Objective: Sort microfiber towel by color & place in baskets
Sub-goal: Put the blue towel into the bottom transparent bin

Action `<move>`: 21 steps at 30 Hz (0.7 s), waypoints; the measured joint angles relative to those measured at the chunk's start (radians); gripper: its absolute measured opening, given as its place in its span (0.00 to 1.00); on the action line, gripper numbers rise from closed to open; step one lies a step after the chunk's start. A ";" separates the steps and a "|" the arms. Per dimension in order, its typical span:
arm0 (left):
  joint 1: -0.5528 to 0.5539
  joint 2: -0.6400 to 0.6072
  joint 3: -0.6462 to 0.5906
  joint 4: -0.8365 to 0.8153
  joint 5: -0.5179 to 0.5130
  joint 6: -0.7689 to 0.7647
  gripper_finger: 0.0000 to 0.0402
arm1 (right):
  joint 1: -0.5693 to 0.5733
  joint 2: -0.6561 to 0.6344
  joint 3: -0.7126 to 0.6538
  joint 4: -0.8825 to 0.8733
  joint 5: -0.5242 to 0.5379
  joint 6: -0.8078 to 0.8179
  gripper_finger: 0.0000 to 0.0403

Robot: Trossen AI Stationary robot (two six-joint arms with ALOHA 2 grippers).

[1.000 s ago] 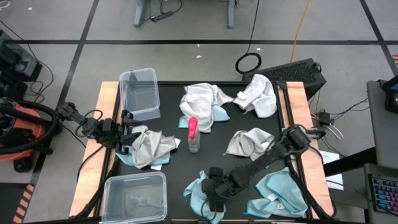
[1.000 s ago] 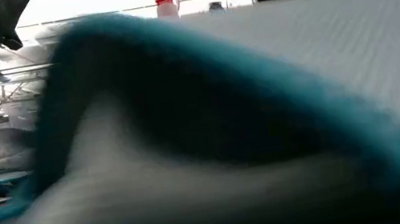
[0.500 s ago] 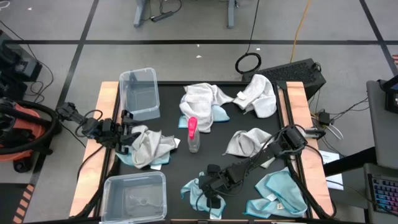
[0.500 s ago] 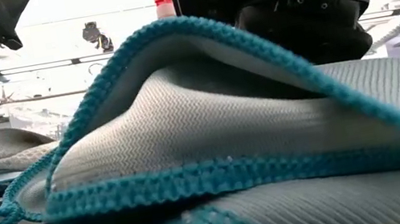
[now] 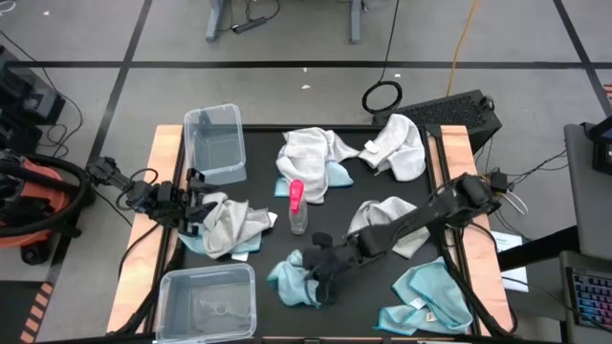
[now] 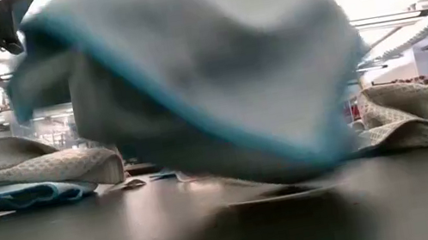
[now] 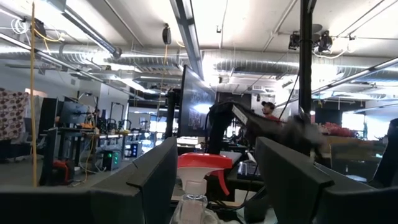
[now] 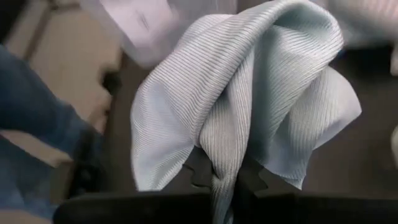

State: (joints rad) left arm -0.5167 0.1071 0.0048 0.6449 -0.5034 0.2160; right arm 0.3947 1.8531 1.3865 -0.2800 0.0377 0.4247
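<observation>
Near mat centre: 1 small clear plastic spray bottle with a pink top (image 5: 297, 207), upright. Beneath: black table mat (image 5: 264, 153) with pale wooden side strips (image 5: 163, 150). Beyond the far edge: black keyboard-like slab (image 5: 457, 113); black ring (image 5: 382, 96) on grey floor.

Right arm extended with pincer clamped on cloth; left arm parked at the counter's left side.

The right arm reaches diagonally from the right edge toward the front centre; its pincer (image 5: 320, 270) has both fingers pressed together on a fold of a light blue towel (image 5: 292, 280), which hangs clear of the counter (image 5: 330, 205) in the low view. The left pincer (image 5: 194, 212) is held high and level, fingers (image 7: 155, 180) parted, gripping nothing.
</observation>
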 joint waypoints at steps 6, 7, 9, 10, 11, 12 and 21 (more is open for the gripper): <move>0.000 0.000 0.000 -0.003 -0.003 0.000 0.56 | -0.057 -0.093 0.002 0.154 -0.063 -0.065 0.01; 0.000 0.000 0.000 -0.002 -0.003 0.000 0.56 | -0.064 -0.101 0.002 0.182 -0.072 -0.072 0.01; 0.000 0.000 0.000 -0.003 -0.003 0.000 0.56 | -0.082 -0.111 0.002 0.267 -0.098 -0.091 0.01; 0.000 0.000 0.000 -0.003 -0.003 0.000 0.56 | -0.090 -0.114 0.002 0.310 -0.116 -0.097 0.01; 0.000 0.000 0.000 -0.003 -0.003 0.000 0.56 | -0.098 -0.114 0.002 0.351 -0.135 -0.102 0.01; 0.000 0.000 0.000 -0.004 -0.003 0.000 0.56 | -0.107 -0.115 0.002 0.388 -0.154 -0.104 0.01; 0.000 0.000 0.000 -0.005 -0.022 0.001 0.56 | -0.160 -0.063 0.003 0.617 -0.301 -0.104 0.01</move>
State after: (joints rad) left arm -0.5166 0.1073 0.0048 0.6395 -0.5257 0.2173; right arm 0.2346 1.7905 1.3895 0.3370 -0.2637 0.3211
